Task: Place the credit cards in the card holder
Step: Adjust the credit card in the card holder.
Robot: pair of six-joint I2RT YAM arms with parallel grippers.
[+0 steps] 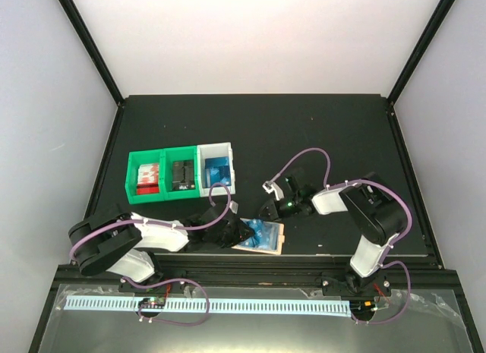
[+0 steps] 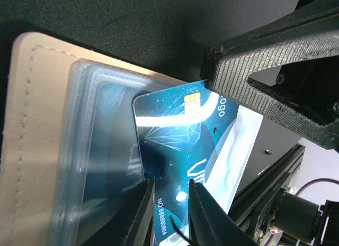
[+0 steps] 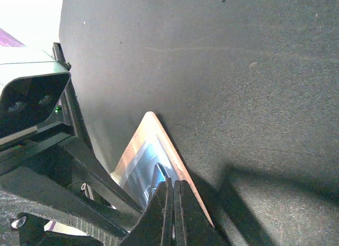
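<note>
The tan card holder (image 1: 278, 239) lies open near the table's front edge, its clear sleeves facing up. A blue credit card (image 2: 169, 124) with a gold chip sits partly inside a sleeve of the card holder (image 2: 37, 124). My left gripper (image 2: 170, 182) stands over that card's outer end, its fingers a narrow gap apart with the card's number showing between them. My right gripper (image 3: 172, 181) is shut, and its tips meet the card holder (image 3: 151, 130) beside the card's raised edge (image 3: 157, 166). In the top view the left gripper (image 1: 241, 233) and right gripper (image 1: 266, 215) flank the card (image 1: 264, 233).
Two green bins (image 1: 148, 174) and a white bin (image 1: 216, 152) stand in a row behind the left arm. The white bin holds blue cards (image 1: 216, 173). A black rail (image 1: 250, 262) borders the table just in front of the holder.
</note>
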